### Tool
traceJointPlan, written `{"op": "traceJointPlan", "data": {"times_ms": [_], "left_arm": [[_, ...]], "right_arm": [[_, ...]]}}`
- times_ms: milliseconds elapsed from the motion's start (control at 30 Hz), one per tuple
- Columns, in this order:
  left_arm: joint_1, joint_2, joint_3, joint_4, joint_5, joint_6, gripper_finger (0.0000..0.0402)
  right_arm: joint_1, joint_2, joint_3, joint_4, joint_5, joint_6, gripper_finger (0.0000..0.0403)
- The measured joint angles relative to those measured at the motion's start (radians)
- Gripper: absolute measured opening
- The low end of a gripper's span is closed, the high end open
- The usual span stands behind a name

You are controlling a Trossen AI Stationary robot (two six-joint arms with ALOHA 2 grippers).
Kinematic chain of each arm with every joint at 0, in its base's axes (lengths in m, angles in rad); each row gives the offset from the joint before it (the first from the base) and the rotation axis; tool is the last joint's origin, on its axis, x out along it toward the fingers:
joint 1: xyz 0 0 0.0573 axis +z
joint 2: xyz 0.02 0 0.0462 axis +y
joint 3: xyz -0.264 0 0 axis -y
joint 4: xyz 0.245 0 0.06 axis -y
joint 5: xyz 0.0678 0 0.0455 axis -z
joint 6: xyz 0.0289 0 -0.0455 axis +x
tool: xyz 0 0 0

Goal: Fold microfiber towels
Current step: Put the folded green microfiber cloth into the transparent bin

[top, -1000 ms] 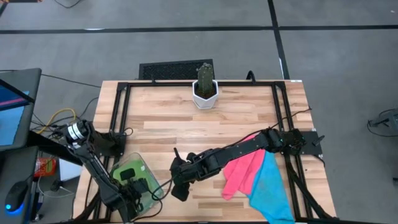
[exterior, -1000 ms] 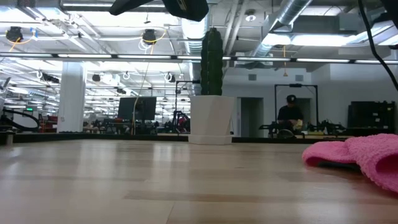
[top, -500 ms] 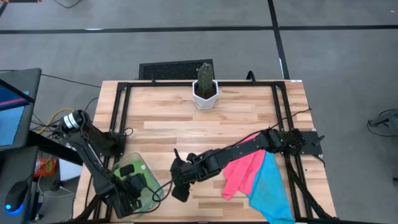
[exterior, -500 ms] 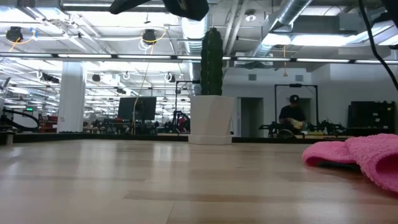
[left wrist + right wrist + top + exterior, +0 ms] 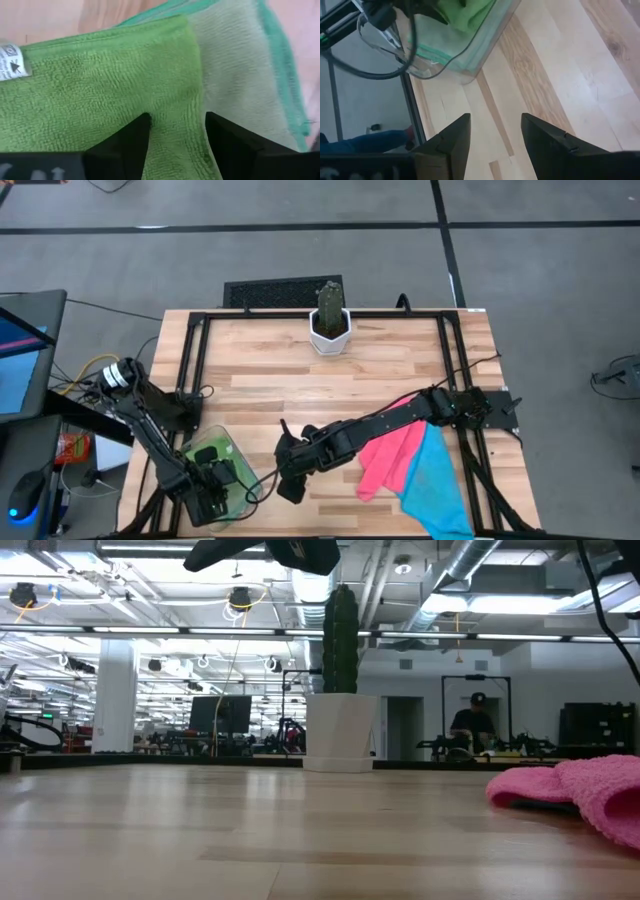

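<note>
The left gripper (image 5: 175, 142) has parted over the green towel (image 5: 110, 85) in the bin (image 5: 232, 452); lift straight, avoiding snags.

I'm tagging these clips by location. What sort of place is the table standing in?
Most likely a large open lab or workshop hall: bare ceiling ducts and strip lights overhead, dark equipment frames at the back where a person stands, and a potted cactus on the wooden table.

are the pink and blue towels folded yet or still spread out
Not folded. In the high view the pink towel and blue towel lie loose and rumpled, overlapping near the table's right front, with no gripper holding them.
</note>
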Motion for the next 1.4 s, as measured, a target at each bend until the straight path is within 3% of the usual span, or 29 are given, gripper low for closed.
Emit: {"op": "traceJointPlan", "data": {"times_ms": [300, 700, 833, 1200, 1400], "left_arm": [[0.024, 0.013, -0.053, 0.053, 0.063, 0.004, 0.0176], [0.040, 0.006, -0.009, 0.006, 0.090, 0.006, 0.0009], [0.040, 0.006, 0.026, -0.008, 0.111, -0.008, 0.0014], [0.040, 0.006, 0.157, -0.250, 0.120, 0.021, 0.0010], [0.047, 0.006, 0.168, -0.261, 0.127, 0.059, 0.0009]], "right_arm": [[0.000, 0.000, 0.000, -0.011, 0.000, 0.000, 0.0200], [0.000, 0.000, 0.000, -0.011, 0.000, 0.007, 0.0200], [0.000, 0.000, 0.000, -0.011, 0.000, 0.001, 0.0200], [-0.002, 0.000, 0.000, -0.002, 0.000, -0.017, 0.0200], [-0.002, 0.000, 0.000, 0.013, 0.000, -0.029, 0.0200]]}}
